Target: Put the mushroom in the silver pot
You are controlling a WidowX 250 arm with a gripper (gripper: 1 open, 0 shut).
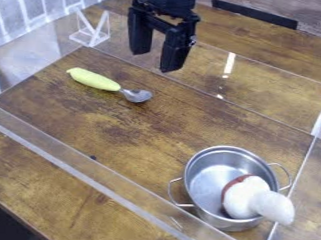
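A dark wooden table (109,130) ringed by low clear plastic walls (68,163) fills the view. At the back hangs the black robot gripper (161,47), fingers spread wide and empty. Near the front right stands the small shiny steel pot (228,187), and the toy mushroom (253,201) lies in it (white stem poking over the rim). A yellow-handled metal spoon (107,84) lies at left.

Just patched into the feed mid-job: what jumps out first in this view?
The mushroom lies in the silver pot at lower right, its white stem poking over the rim. The gripper hangs open and empty at top centre, well away from the pot. A yellow-handled spoon lies at left.
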